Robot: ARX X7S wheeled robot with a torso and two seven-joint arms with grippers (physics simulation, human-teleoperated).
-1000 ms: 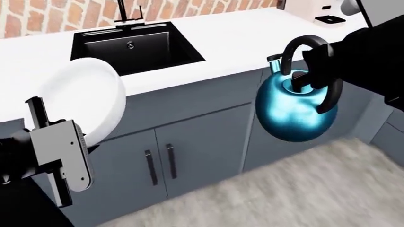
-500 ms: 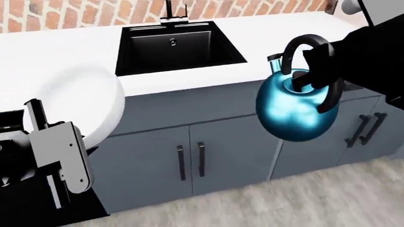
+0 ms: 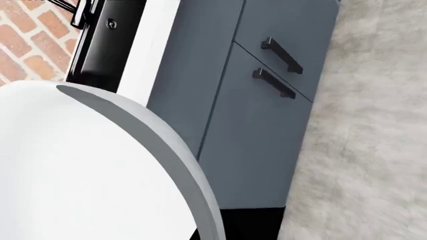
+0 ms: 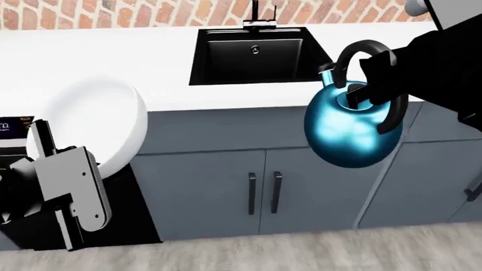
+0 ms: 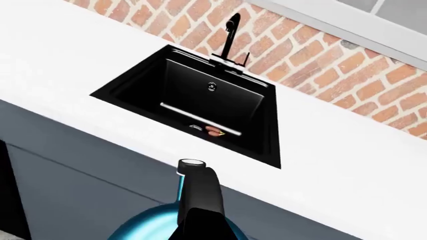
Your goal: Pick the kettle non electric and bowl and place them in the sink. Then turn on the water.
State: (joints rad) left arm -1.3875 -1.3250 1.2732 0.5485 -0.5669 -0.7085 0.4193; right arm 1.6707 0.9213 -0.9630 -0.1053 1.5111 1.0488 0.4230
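Note:
The teal-blue kettle (image 4: 350,132) hangs in the air in front of the cabinets, and my right gripper (image 4: 374,84) is shut on its black arched handle (image 5: 200,197). It is right of and nearer than the black sink (image 4: 226,59). The white bowl (image 4: 94,127) is held up on edge at the left. My left gripper (image 4: 45,141) is shut on its rim. In the left wrist view the bowl (image 3: 80,170) fills the lower left of the frame and hides the fingers. The black faucet (image 5: 231,30) stands behind the sink (image 5: 143,82). No water is in view.
A white countertop (image 4: 98,53) runs along a brick wall (image 5: 313,65). Below are grey cabinet doors with black handles (image 4: 263,192). A black appliance with a small display (image 4: 15,127) sits at the left. Grey floor (image 3: 367,125) lies in front of the cabinets.
The sink and counter have slid to the right in the head view, and the cabinets now face me more squarely. Both arms hold the bowl and kettle as before.

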